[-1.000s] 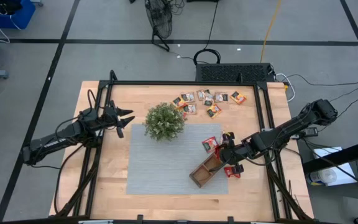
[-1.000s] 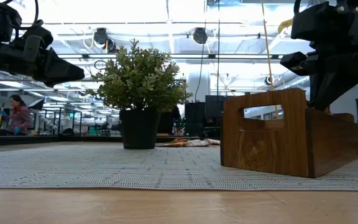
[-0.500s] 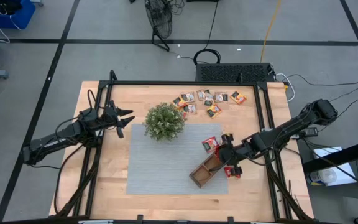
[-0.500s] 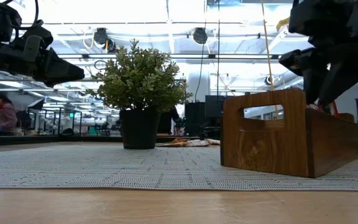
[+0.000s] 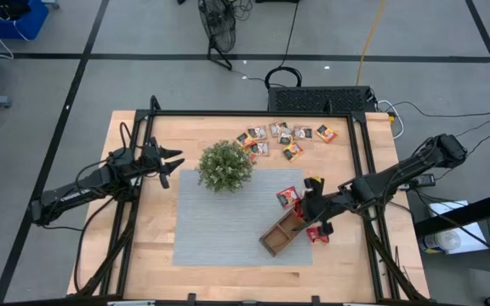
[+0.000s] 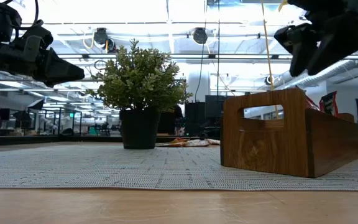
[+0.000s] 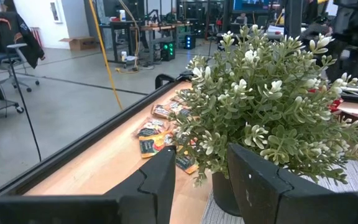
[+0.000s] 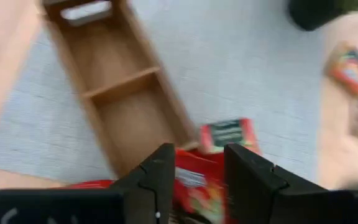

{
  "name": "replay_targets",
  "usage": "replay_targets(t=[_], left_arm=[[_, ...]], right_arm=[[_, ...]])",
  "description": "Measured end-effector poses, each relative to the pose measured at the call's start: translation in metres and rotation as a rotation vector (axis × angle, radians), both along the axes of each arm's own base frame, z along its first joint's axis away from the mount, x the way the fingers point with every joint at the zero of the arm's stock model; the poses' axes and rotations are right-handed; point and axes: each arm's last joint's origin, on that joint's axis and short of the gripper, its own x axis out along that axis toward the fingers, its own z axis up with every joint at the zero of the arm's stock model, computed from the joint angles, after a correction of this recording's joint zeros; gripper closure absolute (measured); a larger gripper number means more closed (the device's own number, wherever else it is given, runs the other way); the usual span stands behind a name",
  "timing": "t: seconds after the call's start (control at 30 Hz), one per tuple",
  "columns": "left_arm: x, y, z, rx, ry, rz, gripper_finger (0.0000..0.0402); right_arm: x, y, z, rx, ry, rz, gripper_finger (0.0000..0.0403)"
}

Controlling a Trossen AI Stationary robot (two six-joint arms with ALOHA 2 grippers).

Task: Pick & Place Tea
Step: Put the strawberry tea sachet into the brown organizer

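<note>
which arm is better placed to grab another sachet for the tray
Right. The right gripper hangs open over the brown wooden tray, with red tea sachets beside it. The left gripper waits beside the potted green plant.

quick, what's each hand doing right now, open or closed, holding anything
Left hand: open, holding nothing, beside the plant.
Right hand: open, holding nothing, above the far end of the wooden tray, red tea sachets below it.

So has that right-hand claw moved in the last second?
Yes. In the low view the right gripper has risen clear above the wooden tray, where it reached down behind the tray's wall before.
</note>
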Motion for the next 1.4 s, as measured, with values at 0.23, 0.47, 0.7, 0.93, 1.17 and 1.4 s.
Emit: replay_targets(t=[0.23,0.47,0.7,0.93,1.17,1.4], left_arm=[[0.0,0.0,0.0,0.0,0.0,0.0,0.0254],[0.0,0.0,0.0,0.0,0.0,0.0,0.0254],[0.0,0.0,0.0,0.0,0.0,0.0,0.0254],[0.0,0.0,0.0,0.0,0.0,0.0,0.0254],[0.0,0.0,0.0,0.0,0.0,0.0,0.0254],[0.0,0.0,0.0,0.0,0.0,0.0,0.0254]], right_arm=[[0.0,-0.009,0.002,-0.041,-0.001,-0.02,0.0281],[0.004,-0.021,0.001,0.023,0.024,-0.033,0.0282],[0.004,-0.024,-0.013,0.084,0.038,-0.019,0.0283],[0.001,-0.023,-0.02,0.119,0.064,0.006,0.0297],[0.0,-0.023,-0.024,0.119,0.065,0.013,0.0349],[0.001,-0.022,-0.022,0.122,0.037,0.022,0.0398]])
